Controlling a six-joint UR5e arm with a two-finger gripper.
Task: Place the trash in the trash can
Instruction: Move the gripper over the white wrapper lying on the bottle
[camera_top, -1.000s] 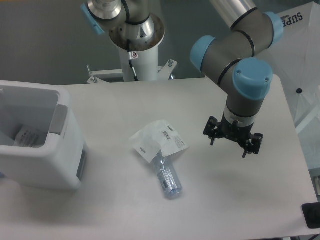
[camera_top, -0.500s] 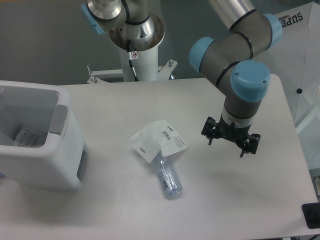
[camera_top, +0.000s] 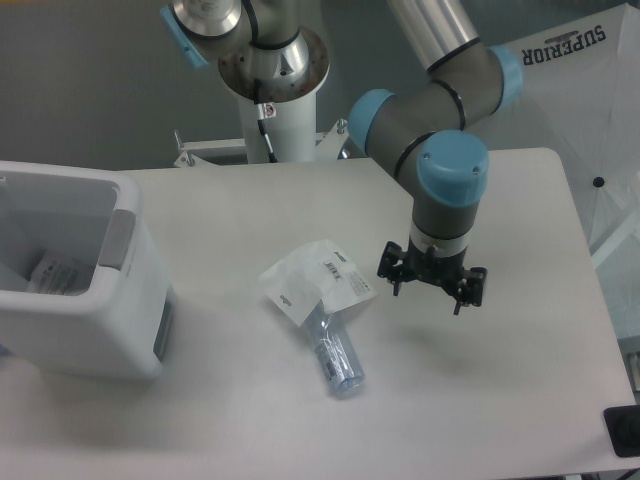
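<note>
Crumpled white wrapper overlaps the crushed clear bottle, both on the table right of the boxy white trash can; paper inside. Gripper hovers right of wrapper, fingers apart, empty.

Pincer: you have it hovering open and empty, right of the wrapper.
Wrapper: overlaps the bottle's top end.
Trash can: on your tabletop's left edge.
</note>
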